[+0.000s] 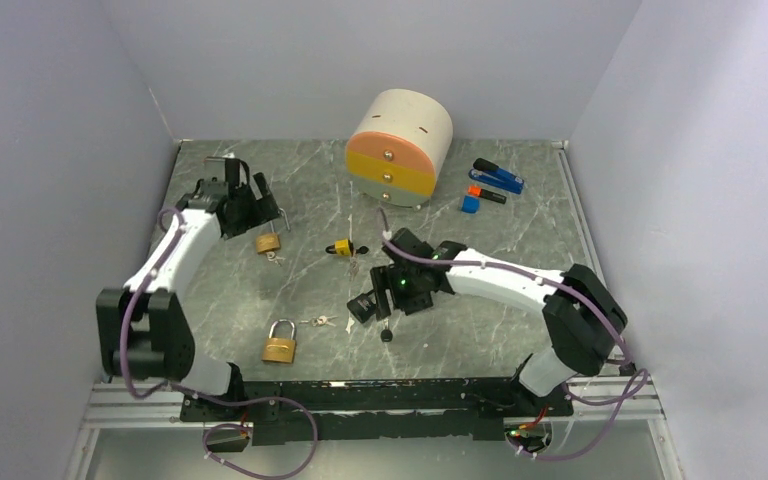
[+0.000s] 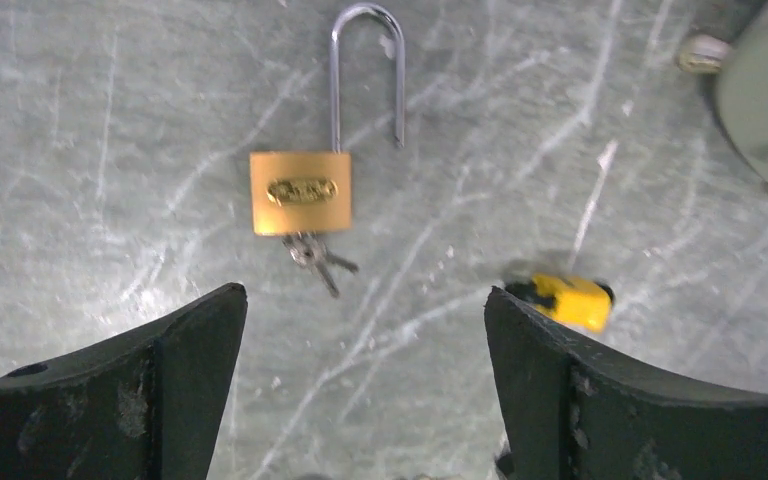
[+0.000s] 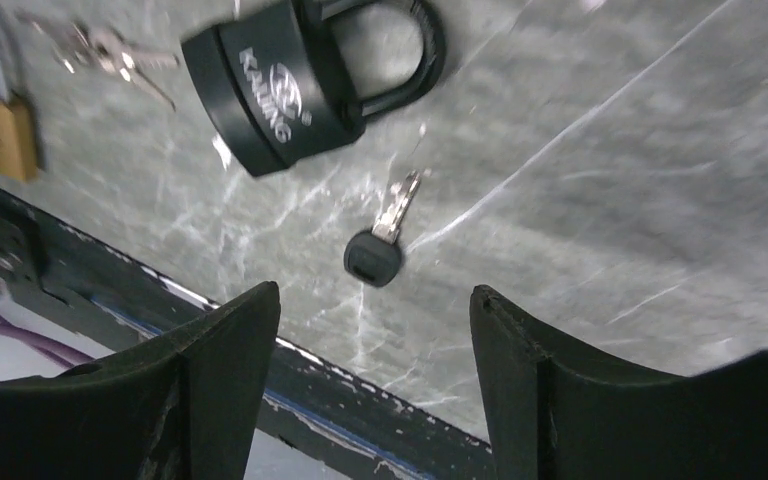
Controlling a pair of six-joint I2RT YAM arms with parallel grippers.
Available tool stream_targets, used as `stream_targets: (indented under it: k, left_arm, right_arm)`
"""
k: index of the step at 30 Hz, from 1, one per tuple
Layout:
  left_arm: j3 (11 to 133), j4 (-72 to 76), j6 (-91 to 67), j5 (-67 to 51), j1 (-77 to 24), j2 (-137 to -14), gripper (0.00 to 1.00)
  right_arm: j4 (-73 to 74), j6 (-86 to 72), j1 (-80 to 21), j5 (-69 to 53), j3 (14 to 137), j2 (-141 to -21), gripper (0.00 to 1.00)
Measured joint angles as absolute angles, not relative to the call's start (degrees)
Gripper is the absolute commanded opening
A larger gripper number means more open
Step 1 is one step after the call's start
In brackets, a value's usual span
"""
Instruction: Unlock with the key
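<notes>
Both claws stand open and empty. The right claw [image 3: 375, 385] hovers over the black-headed key [image 3: 375, 262], which lies flat on the table [image 3: 610, 150] just on the near side of the black padlock [image 3: 278, 95]. Thin and flat, the key may skid away as the claw closes. At far left, the left claw [image 2: 365, 385] hangs above a brass padlock [image 2: 300, 192] with keys [image 2: 315, 256] in it. The black padlock reads roughly "KAILING"; the brass stamp is unreadable.

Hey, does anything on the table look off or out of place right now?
Yes: the long-shackled brass padlock in front of the left claw has one shackle leg sprung free, keys in its base. The black padlock looks shut, its key lying loose beside it.
</notes>
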State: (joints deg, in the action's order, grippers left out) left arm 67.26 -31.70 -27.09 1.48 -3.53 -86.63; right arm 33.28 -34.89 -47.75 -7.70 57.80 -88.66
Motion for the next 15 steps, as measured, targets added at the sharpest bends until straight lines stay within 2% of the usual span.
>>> stream_targets:
  k: [6,15]
  left_arm:
    - [57.6,-30.6,-32.9,-3.3,-3.5,-75.1,0.87]
    - [50.3,-30.8,-38.5,-5.6,-3.5,-71.8,0.84]
  right_arm:
    - [34.9,-38.5,-54.2,-5.3,57.4,-92.6,0.61]
    - [40.4,-44.5,-58.2,1.1,61.6,-100.3,0.55]
